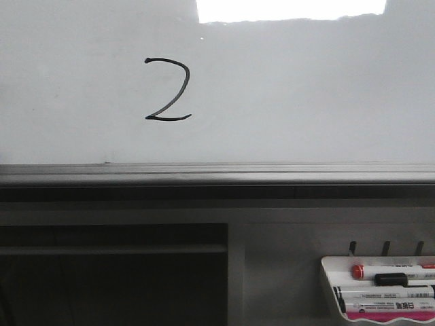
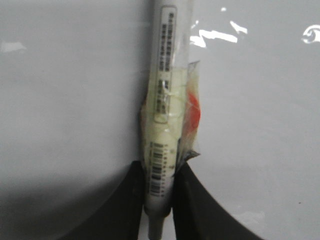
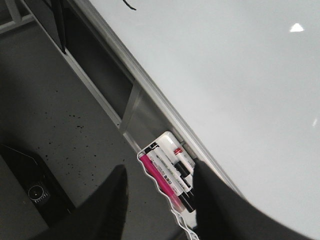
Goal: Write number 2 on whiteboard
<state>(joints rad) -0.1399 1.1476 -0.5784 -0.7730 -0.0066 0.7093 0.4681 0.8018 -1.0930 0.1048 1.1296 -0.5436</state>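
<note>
On the whiteboard (image 1: 306, 88), left of centre, sits the finished number 2 (image 1: 167, 89). Left gripper (image 2: 159, 200) pinches a marker (image 2: 165, 100) upright, likely for writing. Right gripper (image 3: 160, 200) hangs spread and empty above the marker tray (image 3: 165, 175).

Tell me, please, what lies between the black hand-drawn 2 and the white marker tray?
In the front view: bare board, then the whiteboard's grey metal frame edge between the 2 and tray.
</note>
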